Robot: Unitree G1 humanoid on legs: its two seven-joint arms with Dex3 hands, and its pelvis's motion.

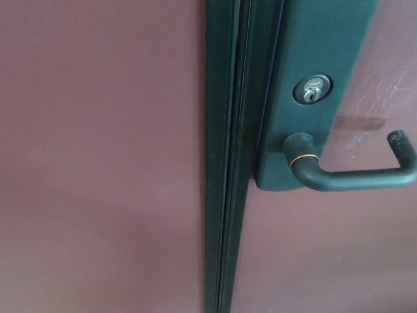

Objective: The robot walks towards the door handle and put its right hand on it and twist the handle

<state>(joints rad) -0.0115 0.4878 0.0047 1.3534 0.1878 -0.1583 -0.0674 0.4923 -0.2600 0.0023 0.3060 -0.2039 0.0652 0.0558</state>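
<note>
Dark door handle (355,176) juts rightward below a keyhole (312,89), seemingly untouched.

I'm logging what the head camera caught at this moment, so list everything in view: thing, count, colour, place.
door panel: one, reddish brown, fills the left half; a similar surface continues at right behind the handle.
frame strip: one, dark green, vertical, centre, top to bottom.
lock plate: one, dark green, upper right of centre, tilted in the picture.
keyhole: one, silver, on the lock plate above the handle.
handle: one, dark lever with a thin copper ring at its base, runs rightward from the plate's lower end; tip bends back toward the door at the right edge.
robot hands: none in view.
</note>
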